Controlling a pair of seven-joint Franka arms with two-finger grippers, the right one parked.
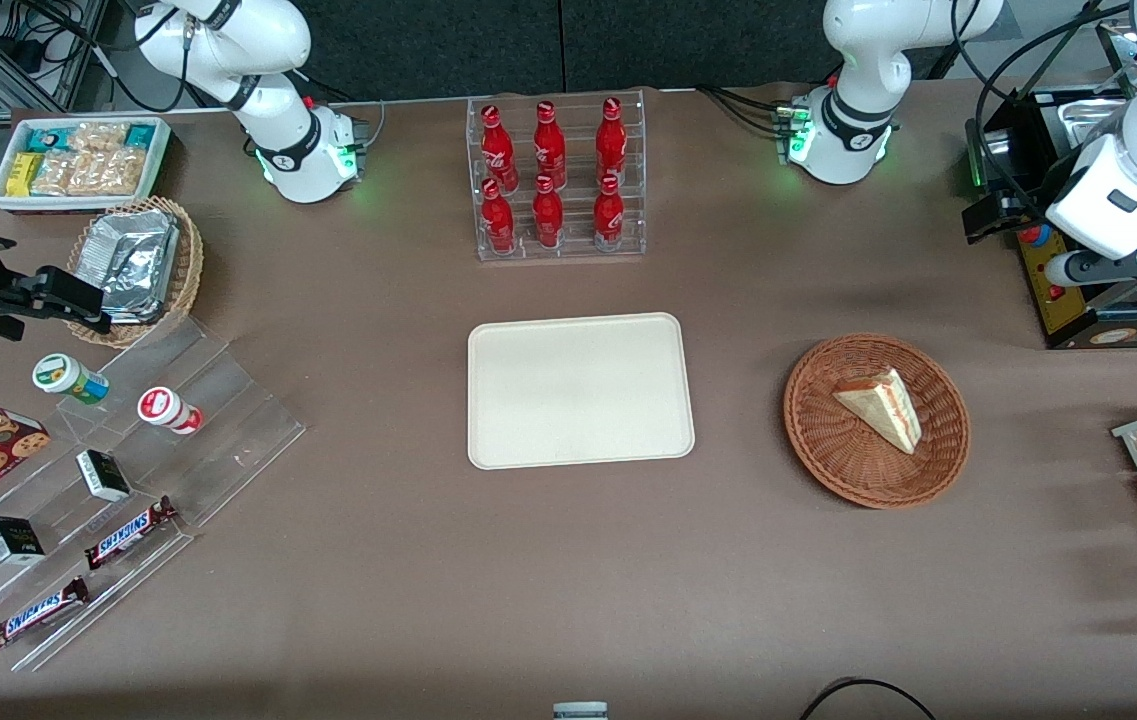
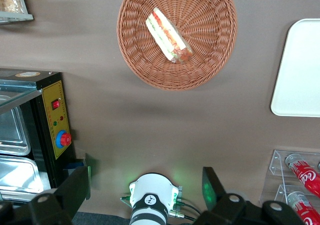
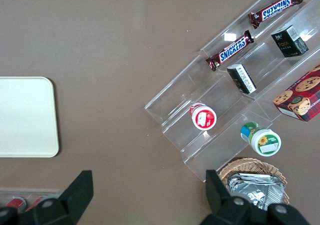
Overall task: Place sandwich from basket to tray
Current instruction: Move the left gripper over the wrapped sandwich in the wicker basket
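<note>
I see the sandwich [image 1: 881, 406] in the basket [image 1: 818, 440], its long axis slanting toward the front camera. My gripper [image 2: 145, 192] hangs farther back and high (fingers [image 2: 76, 187] spread wide, empty), tray [image 1: 580, 389] beside.

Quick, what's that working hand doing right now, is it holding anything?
Left hand: open, holding nothing, raised near the oven, not yet over the basket.

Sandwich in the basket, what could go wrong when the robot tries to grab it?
The sandwich lies near the middle of the basket floor, and it may slip from the fingers. The open gripper hangs high near the oven, so its swing down might clip it. The light basket might slide toward the tray.
</note>
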